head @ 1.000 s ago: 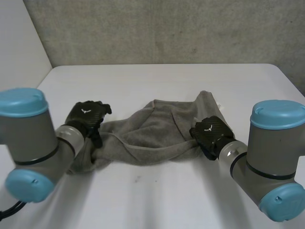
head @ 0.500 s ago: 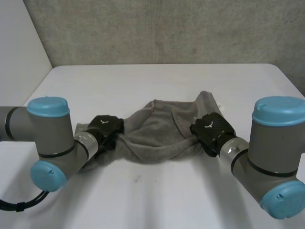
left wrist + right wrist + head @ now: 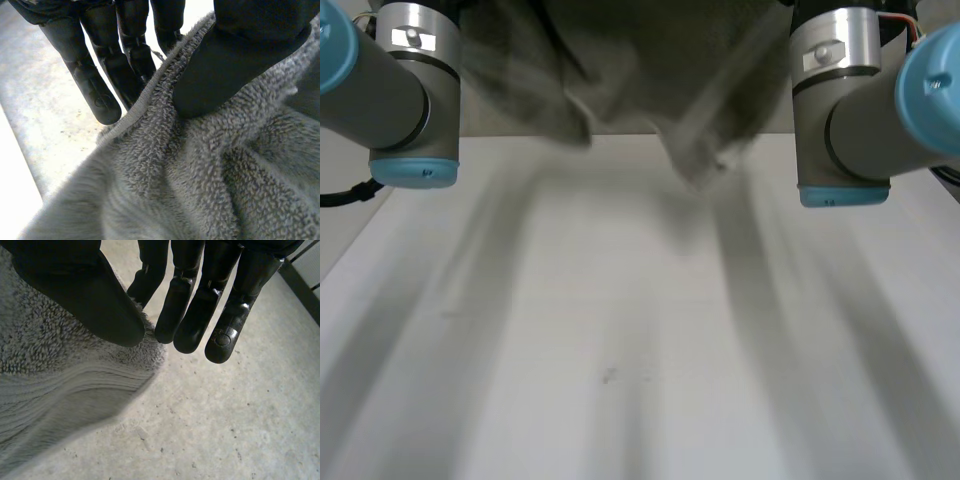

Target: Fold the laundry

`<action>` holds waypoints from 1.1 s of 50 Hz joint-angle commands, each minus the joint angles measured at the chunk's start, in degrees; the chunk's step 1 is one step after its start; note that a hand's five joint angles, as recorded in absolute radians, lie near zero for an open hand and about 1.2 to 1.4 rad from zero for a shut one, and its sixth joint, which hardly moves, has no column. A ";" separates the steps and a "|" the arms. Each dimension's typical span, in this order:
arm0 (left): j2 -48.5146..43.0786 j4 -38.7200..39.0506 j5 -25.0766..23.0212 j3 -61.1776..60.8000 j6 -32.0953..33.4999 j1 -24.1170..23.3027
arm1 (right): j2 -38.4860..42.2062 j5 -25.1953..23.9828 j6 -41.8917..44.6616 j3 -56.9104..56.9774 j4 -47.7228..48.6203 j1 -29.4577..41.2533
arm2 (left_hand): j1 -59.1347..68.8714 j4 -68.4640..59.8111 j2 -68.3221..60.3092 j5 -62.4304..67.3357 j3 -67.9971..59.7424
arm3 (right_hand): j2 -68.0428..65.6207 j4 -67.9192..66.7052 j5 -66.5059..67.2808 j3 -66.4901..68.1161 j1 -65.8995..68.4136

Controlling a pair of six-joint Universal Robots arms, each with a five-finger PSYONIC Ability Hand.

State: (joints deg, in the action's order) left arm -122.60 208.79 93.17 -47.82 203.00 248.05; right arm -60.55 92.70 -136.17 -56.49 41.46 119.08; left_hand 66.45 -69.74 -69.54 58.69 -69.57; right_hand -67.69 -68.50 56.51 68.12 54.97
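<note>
Head camera sits back between the two grey arms (image 3: 410,90), looking down over the white tabletop (image 3: 620,340); each wrist camera peers along its own black hand, very close in — left hand (image 3: 240,55), right hand (image 3: 80,295); all three views catch the grey terry towel (image 3: 650,90).

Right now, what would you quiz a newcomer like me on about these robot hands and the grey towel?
1. True or false: the towel lies flat on the table.
2. The left hand holds the towel at: A) its hemmed edge, B) its middle, C) nowhere.
3. Fill in: the right hand pinches the towel between its fingers and its ____.
Key: 1 false; 2 A; 3 thumb.
</note>
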 commanded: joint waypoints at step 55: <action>13.35 -18.94 -24.87 -57.48 3.82 19.57 | -7.13 -12.19 -4.10 -39.84 -32.67 -3.51 | -35.04 38.33 38.13 -37.28 38.17 | -12.31 -11.50 13.49 11.88 25.03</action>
State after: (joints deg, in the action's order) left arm -108.55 195.39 75.45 -105.97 211.07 263.25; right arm -68.17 80.50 -140.29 -96.24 8.07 115.40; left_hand 27.32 -27.00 -27.00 17.10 -27.12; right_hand -67.87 -68.50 56.92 68.12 55.61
